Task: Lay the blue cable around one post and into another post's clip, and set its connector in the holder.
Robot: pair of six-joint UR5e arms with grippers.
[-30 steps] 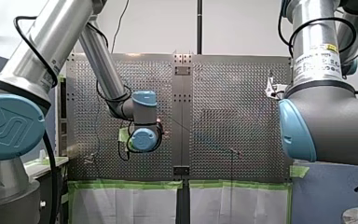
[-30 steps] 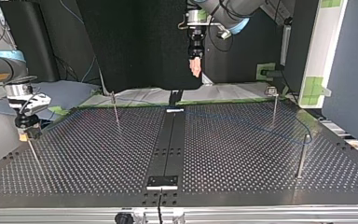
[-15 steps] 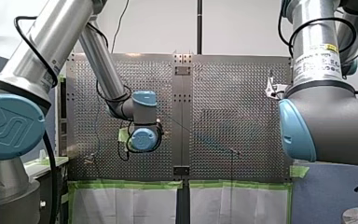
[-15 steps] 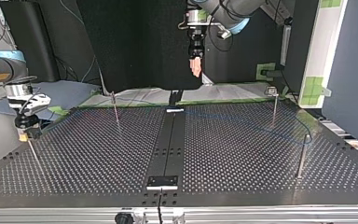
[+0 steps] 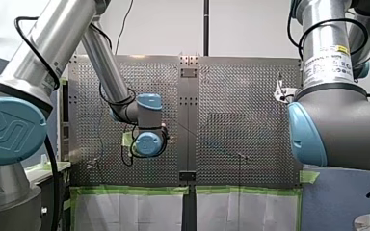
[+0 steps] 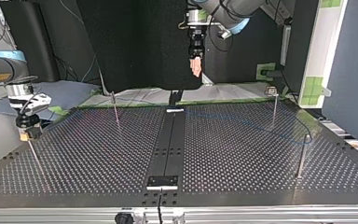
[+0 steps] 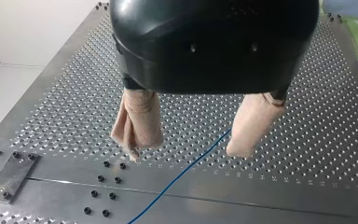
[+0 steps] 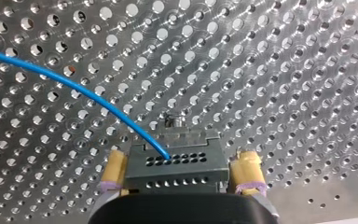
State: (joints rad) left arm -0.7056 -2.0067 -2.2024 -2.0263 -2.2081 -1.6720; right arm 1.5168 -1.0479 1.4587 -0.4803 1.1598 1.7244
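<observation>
There's the blue cable (image 8: 74, 88), running into the metal connector (image 8: 175, 163), which my right gripper (image 8: 182, 158) pinches between its yellow pads (image 8: 115, 170), at nine o'clock in the top view. Its underside is hidden, so what it sits on I can't tell. At twelve o'clock my left gripper (image 7: 185, 150) hangs spread over the table (image 6: 242, 154), with the cable passing below.

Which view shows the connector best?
The right wrist view: the connector fills the gap between the right end effector's yellow pads. Top view: too small to tell; front and left wrist views: not visible.
</observation>
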